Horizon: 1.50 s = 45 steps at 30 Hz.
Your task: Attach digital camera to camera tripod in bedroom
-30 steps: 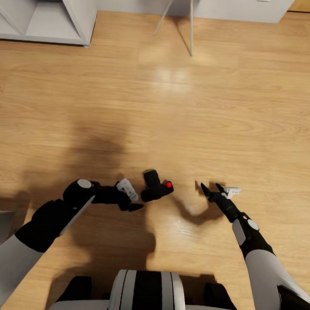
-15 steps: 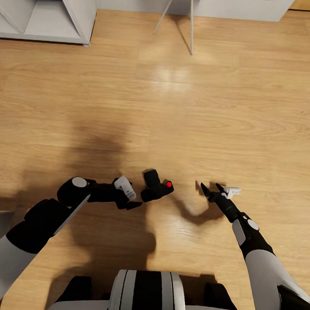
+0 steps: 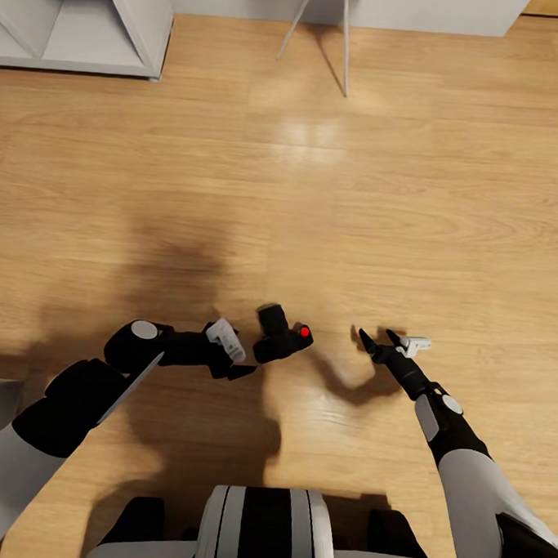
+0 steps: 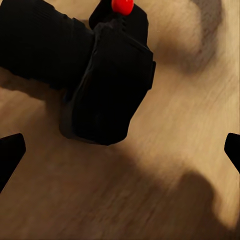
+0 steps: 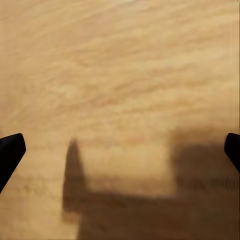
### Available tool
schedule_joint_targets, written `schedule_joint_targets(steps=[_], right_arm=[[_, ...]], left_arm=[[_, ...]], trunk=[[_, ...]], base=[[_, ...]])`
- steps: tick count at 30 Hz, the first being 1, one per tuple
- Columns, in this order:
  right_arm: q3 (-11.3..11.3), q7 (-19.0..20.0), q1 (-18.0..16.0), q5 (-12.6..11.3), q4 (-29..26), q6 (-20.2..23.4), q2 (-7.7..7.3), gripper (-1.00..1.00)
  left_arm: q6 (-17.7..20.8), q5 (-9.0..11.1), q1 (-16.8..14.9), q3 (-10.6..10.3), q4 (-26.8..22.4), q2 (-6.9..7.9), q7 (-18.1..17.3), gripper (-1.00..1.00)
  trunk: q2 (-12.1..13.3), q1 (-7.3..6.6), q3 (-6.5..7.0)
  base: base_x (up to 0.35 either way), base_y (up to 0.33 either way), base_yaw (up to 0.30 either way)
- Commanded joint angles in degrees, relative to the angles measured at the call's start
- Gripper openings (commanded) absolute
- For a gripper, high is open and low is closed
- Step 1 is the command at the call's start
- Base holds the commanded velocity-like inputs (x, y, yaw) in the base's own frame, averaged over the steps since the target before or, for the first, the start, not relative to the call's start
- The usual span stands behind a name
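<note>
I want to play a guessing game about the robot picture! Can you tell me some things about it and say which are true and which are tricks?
1. The digital camera lies on the wood floor. True.
2. The left gripper is squeezing the camera. False: its fingers are spread apart, with the camera ahead of them, untouched.
3. The camera has a red button. True.
4. The right gripper holds the camera. False: it is open and holds nothing, off to the camera's side.
5. The camera sits on a carpet. False: it sits on bare wood.

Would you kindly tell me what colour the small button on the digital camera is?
Bright red, on the black digital camera; the left wrist view shows the button best.
</note>
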Motion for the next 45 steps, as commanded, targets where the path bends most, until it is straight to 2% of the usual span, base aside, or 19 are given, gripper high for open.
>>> schedule_joint_targets(steps=[1,5,18,20,23,30,38,45], right_arm=[[-0.18,0.47,-0.04,-0.35,0.09,0.04,0.01,1.00],[-0.15,0.47,-0.04,-0.35,0.09,-2.82,0.83,1.00],[-0.14,0.32,-0.04,-0.42,0.09,-18.03,3.13,1.00],[-0.16,-0.61,-0.04,-0.52,0.09,-22.00,3.56,1.00],[-0.17,-1.44,-0.04,-0.56,0.09,-24.45,3.87,1.00],[-0.18,-5.18,-0.04,-0.54,0.74,-33.63,4.91,1.00],[-0.18,-6.44,-0.04,-0.54,1.19,-36.28,5.18,1.00],[-0.18,-6.48,-0.04,-0.54,1.27,-36.40,5.18,1.00]], left_arm=[[0.42,0.29,-0.04,-0.07,-0.04,0.04,0.06,1.00],[0.39,0.29,-0.04,-0.31,0.43,0.05,0.08,1.00],[0.10,0.29,-0.03,-1.47,4.66,-0.03,0.91,1.00],[-0.30,0.29,-0.03,-1.54,5.07,-0.03,1.91,1.00],[-0.69,0.29,-0.03,-1.56,5.17,-0.03,2.37,1.00],[-3.80,0.29,-0.03,-1.59,5.33,-0.03,3.08,1.00],[-5.82,0.29,-0.03,-1.56,5.06,-0.02,3.39,1.00],[-5.80,0.29,-0.03,-1.76,5.15,-0.07,3.48,1.00]], trunk=[[-0.03,0.02,-0.03],[-0.08,0.12,-0.03],[-0.25,0.46,-0.03],[-0.28,0.51,-0.03],[-0.32,0.59,-0.03],[-0.36,0.66,-0.03],[-0.36,0.66,-0.03],[-0.36,0.66,-0.03]], base=[[0.000,0.000,0.000],[0.000,0.000,0.000],[0.000,0.000,0.000],[0.000,0.000,0.000],[0.000,0.000,0.000],[0.000,0.000,0.000],[0.000,0.000,0.000],[0.000,0.000,0.000]])
